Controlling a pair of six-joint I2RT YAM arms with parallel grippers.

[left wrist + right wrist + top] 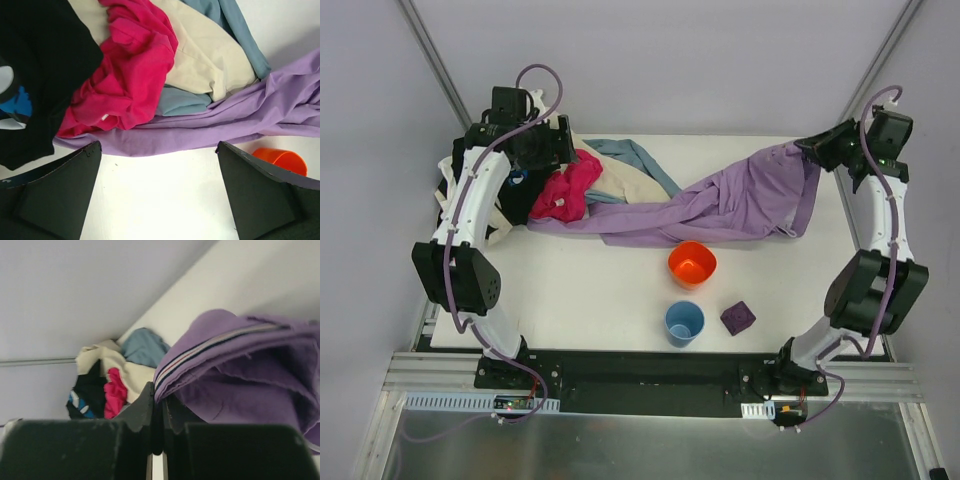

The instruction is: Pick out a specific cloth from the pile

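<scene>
Table: pile, cloth, orange bowl, blue cup, purple block.

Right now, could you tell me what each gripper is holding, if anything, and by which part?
The right gripper pinches the lavender cloth by its striped edge; the left gripper holds nothing.

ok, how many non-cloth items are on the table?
3. Orange bowl at the near edge of the lavender cloth; blue cup below the bowl in the top view; dark purple block just right of that cup. More could be hidden under the pile.
</scene>
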